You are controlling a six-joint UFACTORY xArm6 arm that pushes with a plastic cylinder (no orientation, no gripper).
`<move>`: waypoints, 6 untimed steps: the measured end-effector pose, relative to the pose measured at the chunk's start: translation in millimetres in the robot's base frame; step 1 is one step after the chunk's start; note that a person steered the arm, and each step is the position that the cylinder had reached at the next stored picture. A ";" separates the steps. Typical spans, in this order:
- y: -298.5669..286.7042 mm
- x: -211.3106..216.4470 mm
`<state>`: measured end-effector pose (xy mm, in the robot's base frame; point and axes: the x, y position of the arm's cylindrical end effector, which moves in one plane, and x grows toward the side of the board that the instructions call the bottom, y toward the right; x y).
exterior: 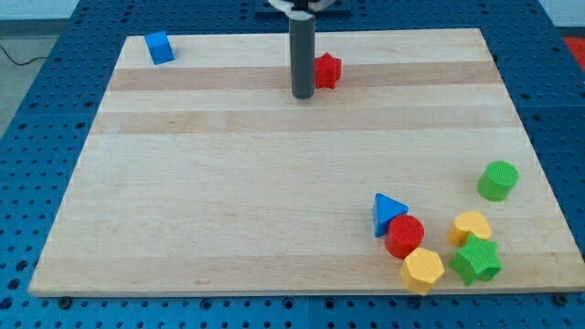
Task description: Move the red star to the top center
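Already the red star (pixel 327 69) sits at the far centre of the surface (pixel 228 183) — my tip (pixel 303 95), a plain rod tool with nothing to open or close, stands just left of it. Another shove risks sliding it rightward or off the far edge; open room lies nearer.

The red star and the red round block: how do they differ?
The red star has points; the red round block is a smooth cylinder. The star sits alone near the view's top centre, right beside my tip; the round block is packed among others at the bottom right, touching the blue triangle and yellow hexagon. Both are red.
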<state>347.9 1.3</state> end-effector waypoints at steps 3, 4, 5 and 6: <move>35.5 -57.7; 17.7 -66.8; 29.4 -67.0; 55.3 -69.9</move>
